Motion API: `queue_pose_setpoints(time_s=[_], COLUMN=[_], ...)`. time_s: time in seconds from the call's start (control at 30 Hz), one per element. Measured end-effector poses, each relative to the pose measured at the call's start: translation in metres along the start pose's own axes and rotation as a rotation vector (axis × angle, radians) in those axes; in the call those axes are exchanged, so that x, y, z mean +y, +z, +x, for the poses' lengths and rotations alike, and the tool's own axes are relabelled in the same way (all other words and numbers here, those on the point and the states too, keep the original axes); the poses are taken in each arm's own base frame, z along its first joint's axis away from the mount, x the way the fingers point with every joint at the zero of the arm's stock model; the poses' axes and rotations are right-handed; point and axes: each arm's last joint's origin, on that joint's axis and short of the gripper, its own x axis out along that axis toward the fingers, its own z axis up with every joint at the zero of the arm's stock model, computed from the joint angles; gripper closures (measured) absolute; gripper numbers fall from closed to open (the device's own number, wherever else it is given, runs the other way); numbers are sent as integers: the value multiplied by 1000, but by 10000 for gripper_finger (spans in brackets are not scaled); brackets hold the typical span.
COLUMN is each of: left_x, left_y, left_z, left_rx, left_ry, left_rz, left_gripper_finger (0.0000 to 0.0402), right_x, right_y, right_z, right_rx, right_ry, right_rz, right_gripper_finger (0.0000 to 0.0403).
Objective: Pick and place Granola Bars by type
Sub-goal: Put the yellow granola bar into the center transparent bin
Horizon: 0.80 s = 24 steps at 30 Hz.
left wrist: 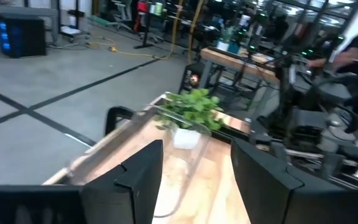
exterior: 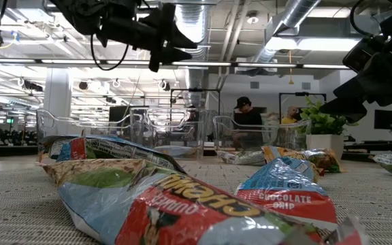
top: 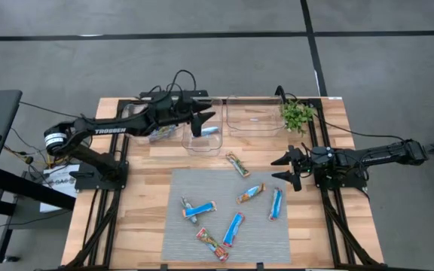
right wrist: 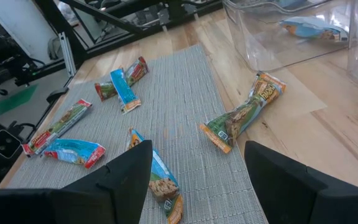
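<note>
The sorting was judged to be partly done. Three clear bins stood along the far edge of the table, beyond the grey mat [top: 202,237]: a bar with a pale blue wrapper [right wrist: 309,28] was seen lying inside the middle bin [top: 202,139], and at least one more bar [top: 160,134] appeared to lie in the bin to its left, though the left arm covered most of it. The third bin [top: 255,120], beside the small potted plant [top: 298,114], looked to hold nothing.

Seven Granola Bars were left loose. Six lay on the mat: two blue ones [top: 276,203] toward the right arm's side, an orange-brown one [top: 251,193] between them and the mat's centre, a crossed pair [top: 197,209] on the left arm's side, and a red one [top: 212,244] at the near edge. A seventh, green and gold [top: 238,164], lay across the mat's far edge, partly on the mat, toward the middle bin.

The left gripper [top: 202,123] was held over the middle bin, fingers part open and empty. The right gripper [top: 288,169] was poised just off the mat's right edge, also part open and holding nothing.

The right wrist view showed the bar inside the bin plainly; from above it was visible too. The low view alone gave wrapper lettering, "CHOCOLATE CHIP" on one blue bar [exterior: 284,194].
</note>
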Motion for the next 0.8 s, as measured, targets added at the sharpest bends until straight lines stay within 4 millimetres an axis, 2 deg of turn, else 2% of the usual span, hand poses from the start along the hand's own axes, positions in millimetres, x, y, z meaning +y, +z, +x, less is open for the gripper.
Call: queue_pose_setpoints(time_s=[0.17, 0.43, 0.63, 0.8], left_x=[-27, -95, -163, -211], left_y=[-6, -27, -49, -63], left_z=[2, -5, -29, -58], left_rx=[22, 131, 255, 286], left_ry=[-88, -401, -671, -768], left_rz=[15, 26, -4, 22], left_gripper_finger=[219, 219, 219, 219], right_x=[0, 0, 0, 0], right_y=[0, 0, 0, 0], right_z=[0, 0, 0, 0], right_rx=[0, 0, 0, 0], right_ry=[0, 0, 0, 0], right_rz=[0, 0, 0, 0], right_gripper_finger=[154, 154, 154, 154])
